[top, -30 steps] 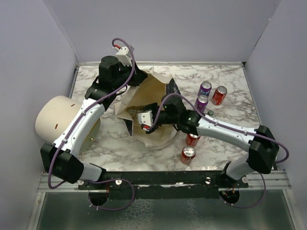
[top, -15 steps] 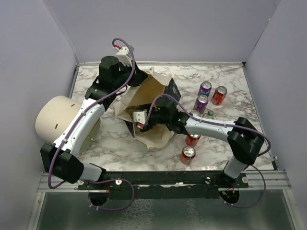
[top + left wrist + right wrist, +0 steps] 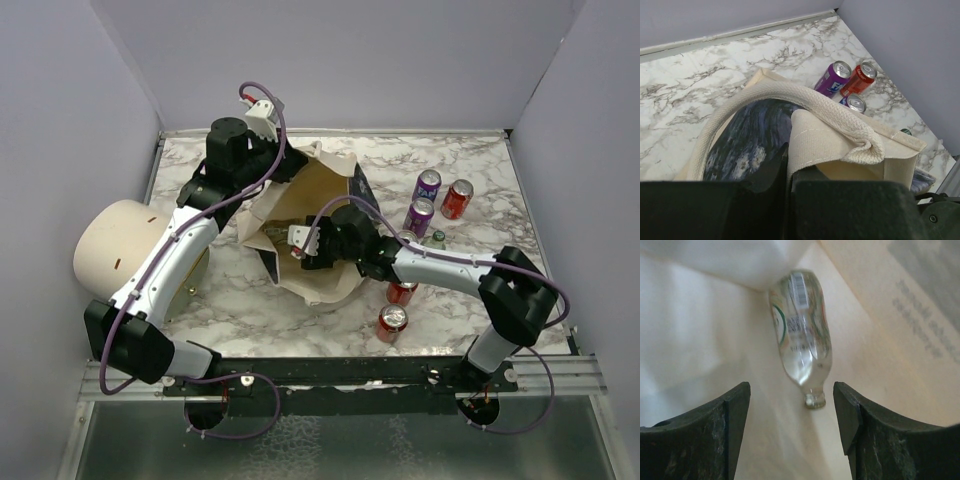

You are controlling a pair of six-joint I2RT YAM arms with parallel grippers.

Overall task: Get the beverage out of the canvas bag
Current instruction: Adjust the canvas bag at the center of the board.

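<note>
Fingers of the right tool stand apart with nothing between them, pushed into the mouth of the canvas bag. Just ahead of them, inside the bag, a clear bottle with a printed label lies on the cloth, its neck pointing back toward the tool. Neither finger touches it. Pale cloth walls close in on both sides, and grey print shows through the one on the right.

The left tool is closed tight on a fold of the bag's cream rim, right where a thick woven loop handle arches over the dark flowered panel. From above, this tool holds the far edge of the bag up off the marble tabletop.

To the right of the bag stand two purple cans and a red can. Two more red cans stand nearer the arm bases, close beside the right arm. A cream cylinder lies at the left edge, beside the left arm.
</note>
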